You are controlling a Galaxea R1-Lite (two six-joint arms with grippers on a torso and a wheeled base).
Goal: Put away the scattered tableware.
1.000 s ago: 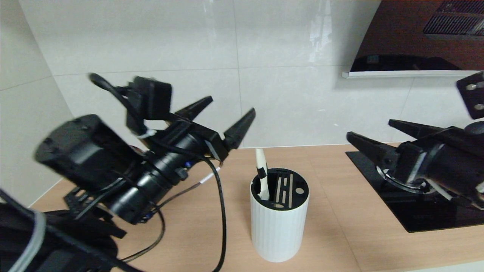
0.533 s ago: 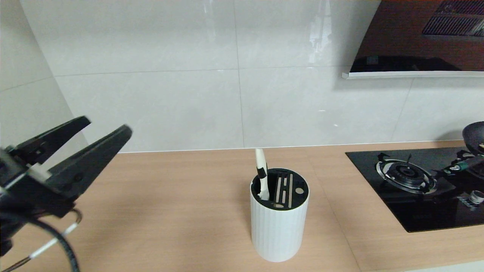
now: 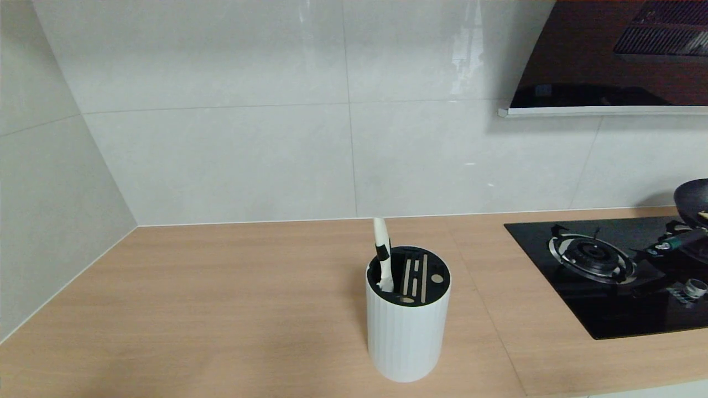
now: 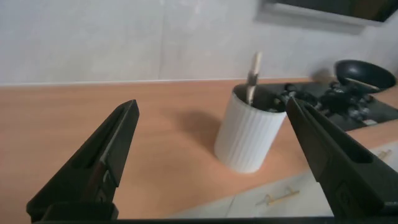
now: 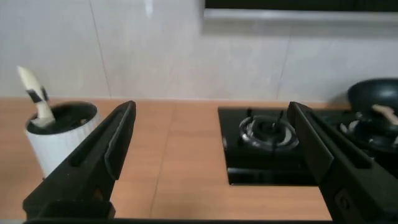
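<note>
1. Where it stands in the ribbed holder [image 3: 408, 331], lower centre, the utensil handle [image 3: 381, 249] points up, tilted slightly left.
2. Wooden countertop [image 3: 221, 287] spreads leftward; gas hob [image 3: 625, 309] lies right.
3. Left gripper [image 4: 211, 104] and right gripper [image 5: 212, 106] gape wide, holding nothing.

The left gripper [image 4: 210, 104] is matte black all over, with two long wedge-shaped fingers [image 4: 99, 168]. Each is broad at the base and narrows to a blunt, squared-off tip. The flat inner faces catch a little grey light, and a bevelled edge runs along each one. A dark, straight bar of the gripper's body joins the two bases. The right gripper [image 5: 211, 106] has the same build: two matte black tapered fingers [image 5: 93, 165] with smooth flat sides, sharp edges and a small step near the base.
</note>
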